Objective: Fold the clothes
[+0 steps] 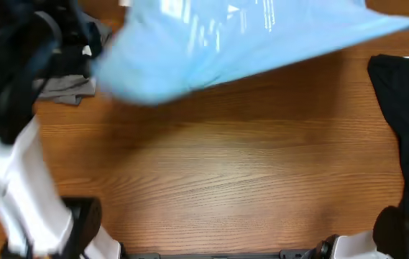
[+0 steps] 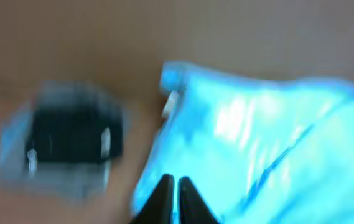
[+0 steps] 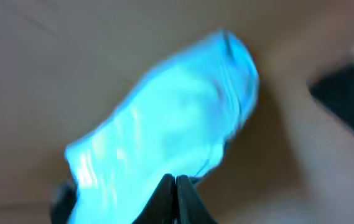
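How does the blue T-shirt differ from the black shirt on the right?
Colour: the T-shirt is light blue, the black shirt black. Pose: the T-shirt is lifted and stretched wide; the black shirt lies on the table. Print: white lettering shows on the T-shirt; on the black shirt I can read none. Both are cloth.

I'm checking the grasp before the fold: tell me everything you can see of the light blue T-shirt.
The light blue T-shirt looks like soft cotton, with blurred white lettering. It hangs stretched across the far side of the wooden table, apparently lifted. The left end effector and right end effector are each shut on its fabric.
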You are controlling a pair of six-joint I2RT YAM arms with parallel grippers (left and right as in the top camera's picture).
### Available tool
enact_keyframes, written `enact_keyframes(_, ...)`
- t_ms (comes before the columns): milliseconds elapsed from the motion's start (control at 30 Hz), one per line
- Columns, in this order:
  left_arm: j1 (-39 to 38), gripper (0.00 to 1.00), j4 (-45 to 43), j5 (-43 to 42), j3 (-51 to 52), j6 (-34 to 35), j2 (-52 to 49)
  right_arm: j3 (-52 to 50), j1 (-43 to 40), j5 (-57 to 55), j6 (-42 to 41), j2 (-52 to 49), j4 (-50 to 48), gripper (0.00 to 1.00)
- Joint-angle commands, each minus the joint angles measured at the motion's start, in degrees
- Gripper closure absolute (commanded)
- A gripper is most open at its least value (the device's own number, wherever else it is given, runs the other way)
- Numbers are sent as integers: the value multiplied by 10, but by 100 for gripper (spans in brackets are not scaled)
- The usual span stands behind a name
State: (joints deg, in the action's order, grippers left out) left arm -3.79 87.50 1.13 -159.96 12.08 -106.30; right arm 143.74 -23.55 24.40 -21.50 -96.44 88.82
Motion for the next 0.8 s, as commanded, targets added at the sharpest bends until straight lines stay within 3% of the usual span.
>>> enact_keyframes(0, -4, 96, 54, -27, 71, 17, -110, -83, 27, -22, 45, -27, 24, 96)
enact_keyframes(133, -5, 96, 93, -70, 151, 17, -184, -229, 56, -29, 53, -26, 9, 96)
enact_keyframes(300, -14, 96, 93, -72, 256, 23, -196, -386, 52, -48, 55, -26, -37, 96)
enact_keyframes(533, -58, 94, 93, -82, 305, 16, -196, -453, 50, -118, 48, -26, -93, 96)
enact_keyframes(567, -66, 91, 93, -82, 312, 16, -196, -453, 50, -131, 47, -26, -96, 91)
enact_keyframes(600, -75, 89, 91, -82, 321, 16, -196, -453, 50, -143, 48, -26, -100, 69)
enact_keyframes(633, -86, 87, 87, -82, 333, 16, -196, -453, 50, -155, 48, -26, -103, 22)
enact_keyframes(667, -96, 86, 80, -82, 348, 17, -196, -453, 49, -168, 47, -26, -103, 13)
enact_keyframes(767, -118, 81, 51, -82, 395, 31, -196, -453, 44, -218, 16, -26, -97, 0)
